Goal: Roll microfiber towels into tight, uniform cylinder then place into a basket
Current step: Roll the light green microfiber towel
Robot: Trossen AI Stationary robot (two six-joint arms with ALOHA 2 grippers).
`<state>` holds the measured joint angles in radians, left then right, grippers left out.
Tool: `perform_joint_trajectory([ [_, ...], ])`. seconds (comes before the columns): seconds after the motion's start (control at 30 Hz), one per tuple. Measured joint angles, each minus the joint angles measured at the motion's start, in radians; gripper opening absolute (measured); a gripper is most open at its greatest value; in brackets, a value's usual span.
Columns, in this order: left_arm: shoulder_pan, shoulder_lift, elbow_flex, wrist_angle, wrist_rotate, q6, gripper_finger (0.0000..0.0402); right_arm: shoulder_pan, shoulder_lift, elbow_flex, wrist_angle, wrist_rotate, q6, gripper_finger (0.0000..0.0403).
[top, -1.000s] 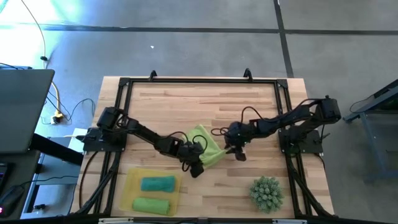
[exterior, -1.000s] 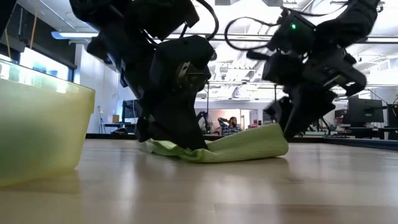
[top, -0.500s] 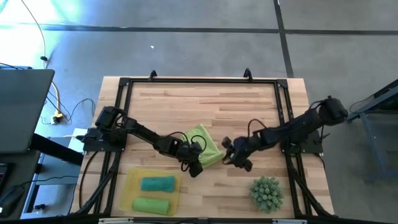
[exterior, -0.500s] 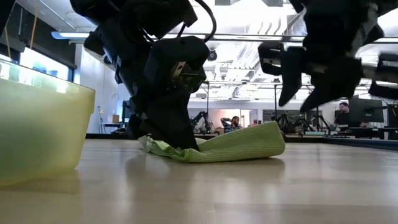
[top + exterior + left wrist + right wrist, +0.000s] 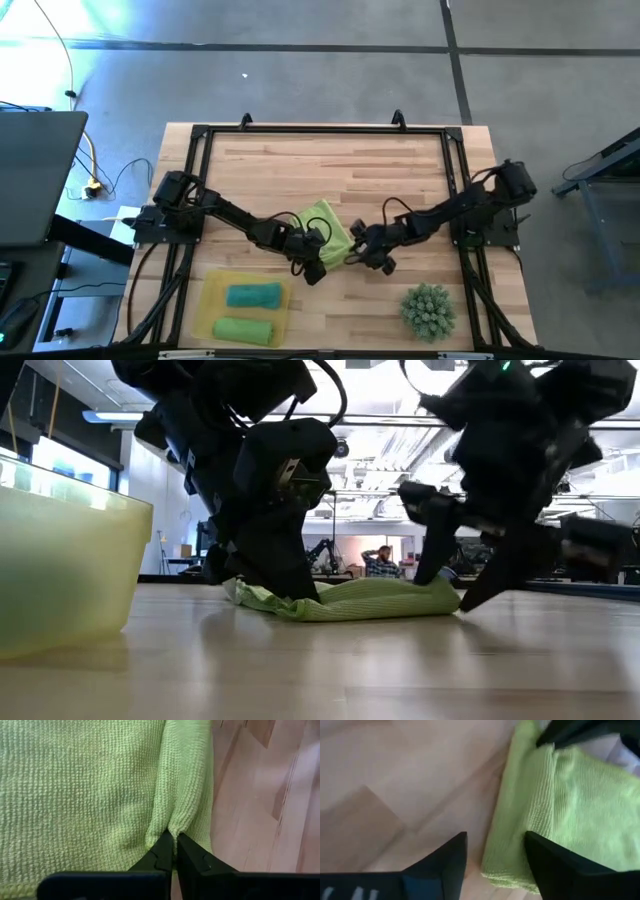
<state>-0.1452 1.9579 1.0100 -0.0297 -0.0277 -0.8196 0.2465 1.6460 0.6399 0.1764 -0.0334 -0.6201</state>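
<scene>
Light green towel pinched by the left gripper, right gripper spread at its far edge.

High view: the left gripper (image 5: 318, 262) is seen clamped on the light green towel (image 5: 325, 222), above and right of the basket (image 5: 210, 300), where a teal roll (image 5: 253, 295) and a green roll (image 5: 242, 329) lie; the right gripper (image 5: 364, 258) has been swung back against the towel. Low view: the right gripper's fingers (image 5: 432, 555) are spread over the towel's end. Left wrist view: a towel fold is nipped between closed tips. Right wrist view: the opened fingers straddle the towel's corner.
</scene>
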Motion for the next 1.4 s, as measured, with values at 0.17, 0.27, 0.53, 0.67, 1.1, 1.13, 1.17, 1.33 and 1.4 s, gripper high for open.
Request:
perform_joint_trajectory([
  [0.17, -0.001, 0.0, 0.0, 0.002, -0.001, 0.0, 0.0, -0.026, 0.048, 0.002, 0.031, 0.022, 0.006, 0.0205],
  [0.27, -0.001, 0.0, -0.001, 0.005, 0.013, 0.004, 0.0, -0.044, 0.053, 0.002, 0.033, -0.002, 0.012, 0.0206],
  [0.53, -0.002, 0.004, -0.002, 0.044, 0.042, 0.035, 0.0009, -0.093, 0.091, 0.004, 0.031, -0.077, 0.171, 0.0186],
  [0.67, -0.004, 0.004, -0.002, 0.057, 0.046, 0.037, 0.0016, -0.095, 0.129, 0.008, 0.051, -0.079, 0.207, 0.0161],
  [1.1, -0.029, -0.141, -0.003, -0.036, 0.06, 0.114, 0.0021, -0.096, 0.143, 0.007, 0.082, -0.059, 0.401, 0.0009],
  [1.13, -0.035, -0.152, -0.003, -0.053, 0.049, 0.12, 0.0021, -0.098, 0.143, 0.007, 0.083, -0.073, 0.438, 0.0007],
  [1.17, -0.043, -0.165, -0.005, -0.073, 0.04, 0.129, 0.0021, -0.101, 0.144, 0.01, 0.081, -0.096, 0.482, 0.0008],
  [1.33, -0.102, -0.212, -0.002, -0.068, -0.006, 0.222, 0.0021, -0.134, 0.152, 0.051, 0.03, -0.339, 0.745, 0.0004],
  [1.4, -0.125, -0.21, -0.003, -0.037, -0.067, 0.271, 0.0021, -0.15, 0.156, 0.073, 0.016, -0.449, 0.851, 0.0004],
])
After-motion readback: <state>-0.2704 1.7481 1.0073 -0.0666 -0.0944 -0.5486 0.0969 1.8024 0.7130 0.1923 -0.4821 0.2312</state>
